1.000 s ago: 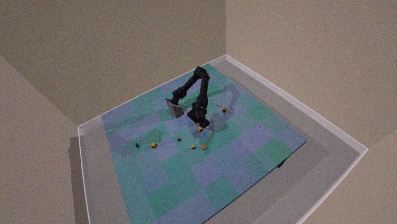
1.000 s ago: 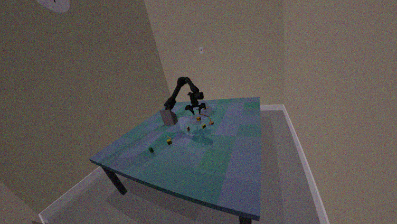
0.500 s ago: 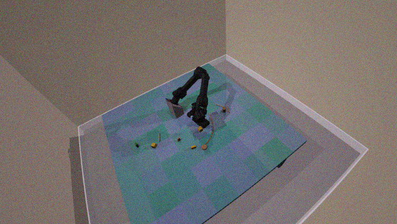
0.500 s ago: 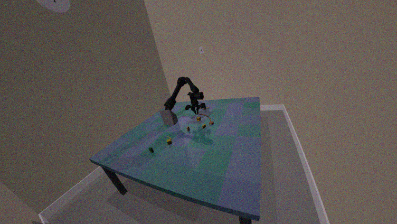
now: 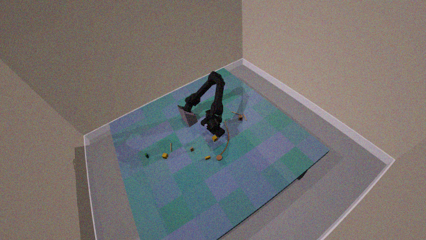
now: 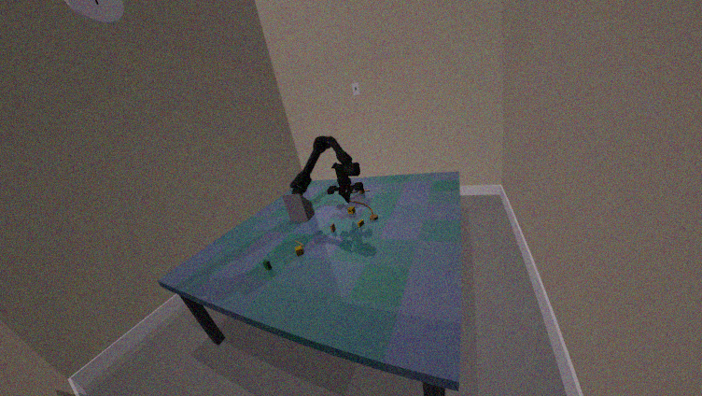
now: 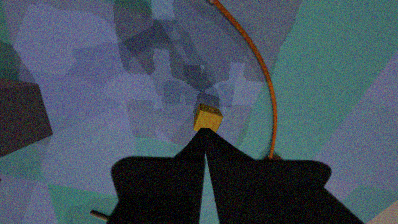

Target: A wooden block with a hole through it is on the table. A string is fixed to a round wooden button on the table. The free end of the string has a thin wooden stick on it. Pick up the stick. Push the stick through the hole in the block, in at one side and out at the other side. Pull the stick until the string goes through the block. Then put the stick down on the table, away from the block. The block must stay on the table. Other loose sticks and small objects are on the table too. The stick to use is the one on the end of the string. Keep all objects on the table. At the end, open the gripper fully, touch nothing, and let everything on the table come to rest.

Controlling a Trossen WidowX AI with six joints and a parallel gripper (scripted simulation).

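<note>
My gripper [image 6: 347,200] [image 7: 204,132] is shut and empty, above the table near a yellow cube [image 5: 214,138] [image 6: 351,210] [image 7: 208,119]. The orange-brown string [image 5: 228,139] [image 6: 364,205] [image 7: 273,100] curves from the round wooden button [image 5: 219,157] [image 6: 373,217] past one side of the gripper. The stick on the string's far end is not clearly visible; the arm hides that area in the top view, and the wrist view cuts it off. A small brown block [image 5: 240,117] lies beyond the string; it looks like the holed block, but I cannot make out its hole.
Two thin sticks [image 5: 235,112] [image 5: 245,117] lie beside the small brown block. Another loose stick [image 5: 171,146] lies near a second yellow cube [image 5: 165,155] [image 6: 299,250]. A green piece [image 5: 147,155] [image 6: 267,264], a small brown piece [image 5: 191,149] and a yellow piece [image 5: 207,157] are also on the table.
</note>
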